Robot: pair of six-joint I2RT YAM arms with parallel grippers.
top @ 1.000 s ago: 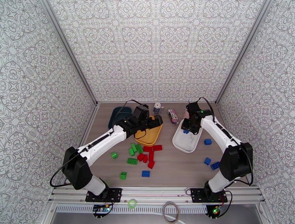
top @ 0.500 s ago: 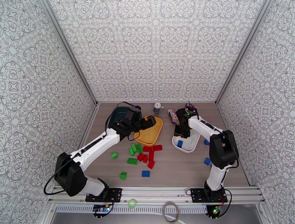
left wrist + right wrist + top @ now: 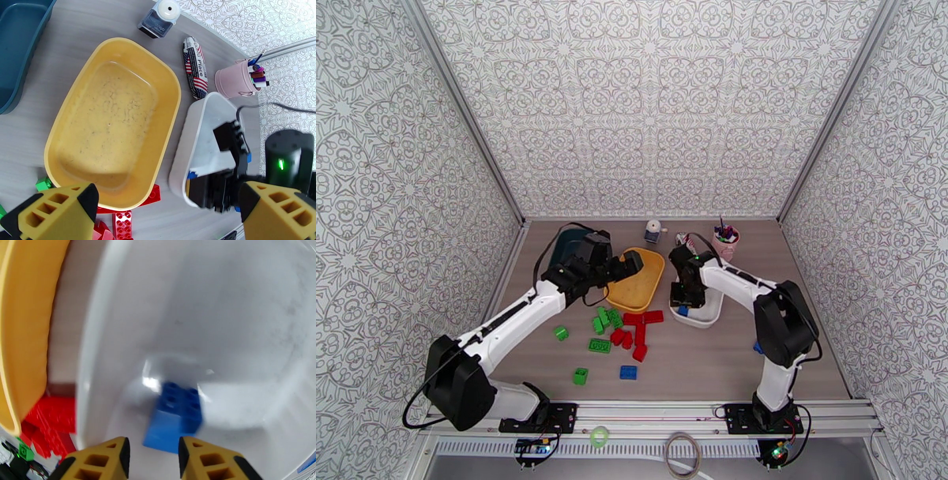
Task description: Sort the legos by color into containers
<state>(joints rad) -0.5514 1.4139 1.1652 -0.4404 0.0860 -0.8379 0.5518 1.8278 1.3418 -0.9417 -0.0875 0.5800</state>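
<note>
Top external showed the white tray (image 3: 709,309) had slid left toward the yellow tray (image 3: 641,288), with 1 blue brick (image 3: 682,310) inside. Despite some blur, the right gripper's fingers were apart, with the brick just beyond their tips. The left gripper (image 3: 168,193) hung wide and empty. The slide probably brought blue's container nearer the unsorted legos (image 3: 636,319).

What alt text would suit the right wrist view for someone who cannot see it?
A blue lego lies inside the white tray, just at the tips of the open right gripper. At the left edge are the yellow tray and some red legos.
</note>
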